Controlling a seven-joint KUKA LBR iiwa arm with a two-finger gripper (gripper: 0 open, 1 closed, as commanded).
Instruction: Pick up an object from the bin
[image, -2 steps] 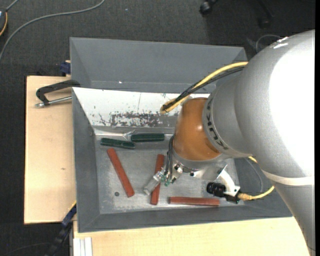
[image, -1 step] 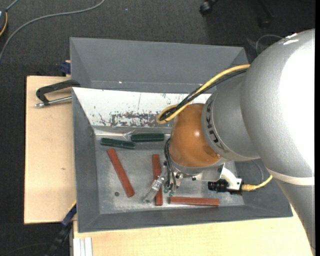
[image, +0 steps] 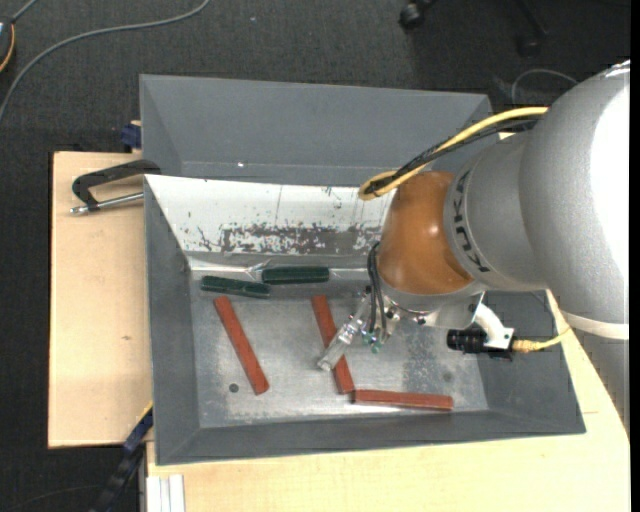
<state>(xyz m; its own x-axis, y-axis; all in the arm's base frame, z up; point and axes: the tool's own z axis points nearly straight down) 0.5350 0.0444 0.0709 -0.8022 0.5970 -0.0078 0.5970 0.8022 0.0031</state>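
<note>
The fingers (image: 343, 347) sit at the middle red-brown strip (image: 323, 318), spread or pinching I cannot tell; best to straddle its narrow width squarely; then lift straight.

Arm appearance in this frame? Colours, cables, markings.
Silver-grey rounded arm with dark KUKA lettering near the wrist, next to an orange cover. A yellow-and-black cable runs over the top. A small black-and-white connector with a yellow lead sits beside the bare-metal gripper.

Three red-brown sticks (image: 241, 345) (image: 323, 320) (image: 402, 400); two dark green sticks (image: 235, 287) (image: 296, 273).
</note>
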